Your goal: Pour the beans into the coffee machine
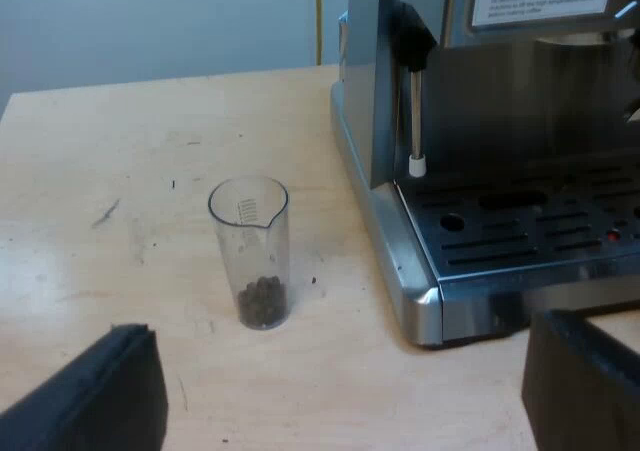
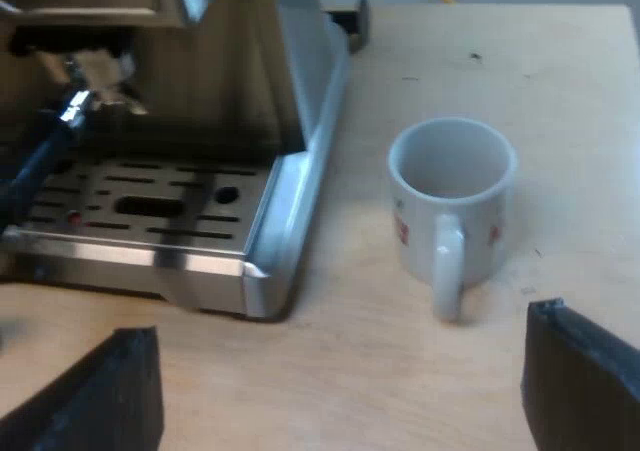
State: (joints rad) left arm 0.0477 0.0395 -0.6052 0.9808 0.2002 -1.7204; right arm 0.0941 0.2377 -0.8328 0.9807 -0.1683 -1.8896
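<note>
My left gripper [image 1: 345, 376] gapes empty near measuring glass [image 1: 250, 241] holding beans [image 1: 262, 301]; right gripper [image 2: 340, 376] likewise released, near mug [image 2: 452, 206].

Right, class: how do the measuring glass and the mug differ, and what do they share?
The measuring glass is clear, tall and narrow; the mug is white, squat and wide. The glass holds beans; the mug looks empty. The mug has a handle; the glass has none. Both stand upright on the table.
</note>
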